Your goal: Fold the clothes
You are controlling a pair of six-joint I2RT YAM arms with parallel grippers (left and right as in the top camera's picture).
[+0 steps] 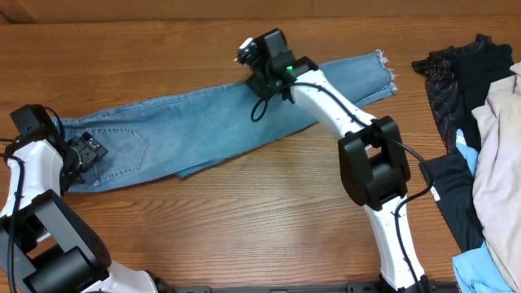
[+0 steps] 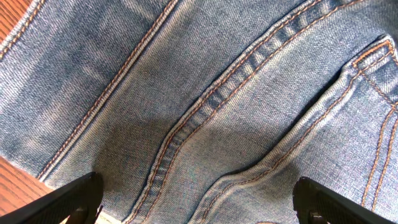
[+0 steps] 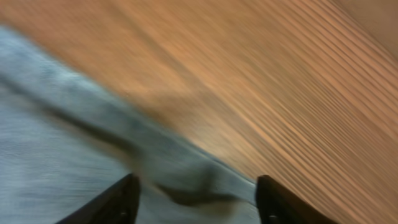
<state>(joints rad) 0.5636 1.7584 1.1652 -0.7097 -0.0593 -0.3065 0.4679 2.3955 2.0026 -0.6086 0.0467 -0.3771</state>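
The light blue jeans lie flat across the table, waist at the left, frayed leg hems at the right. My left gripper sits low over the seat by the back pocket, open; its view shows the seat seam and pocket stitching between its spread fingers. My right gripper is at the far edge of the upper leg, open; its blurred view shows the denim edge between its fingers, with bare wood beyond.
A heap of other clothes lies at the right edge: a dark patterned garment, a beige cloth and a light blue piece. The wooden table shows in front of the jeans.
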